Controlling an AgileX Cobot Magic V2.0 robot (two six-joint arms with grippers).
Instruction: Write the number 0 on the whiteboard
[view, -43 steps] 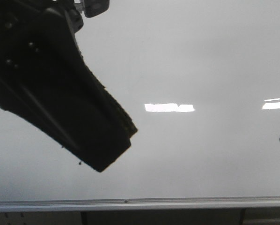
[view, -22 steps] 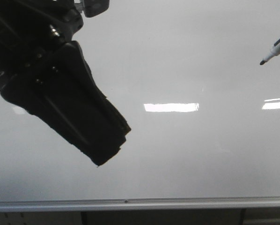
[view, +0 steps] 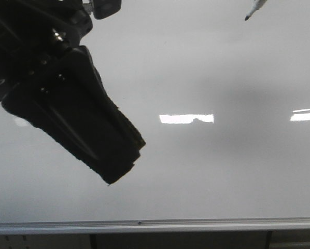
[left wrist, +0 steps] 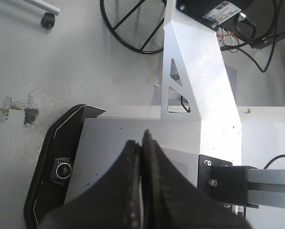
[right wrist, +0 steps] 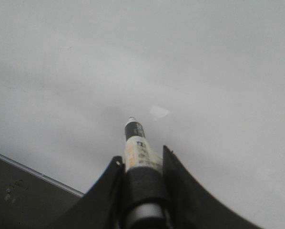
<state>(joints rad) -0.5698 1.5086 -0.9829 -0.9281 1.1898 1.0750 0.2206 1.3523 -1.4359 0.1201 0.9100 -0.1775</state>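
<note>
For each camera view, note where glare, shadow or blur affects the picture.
Front view: bright rectangular glare on the whiteboard, a soft shadow band above it, left gripper a dark silhouette. Right wrist view: board hazy, marker sharper. Left wrist view: evenly lit, sharp.

Bare whiteboard (view: 196,62), left arm's dark jaws closed at left, marker tip (view: 253,9) at top right

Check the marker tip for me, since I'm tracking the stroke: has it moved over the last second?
Yes. The marker tip has climbed up and leftward, to well above the right-hand light reflection, near the picture's top edge.
</note>
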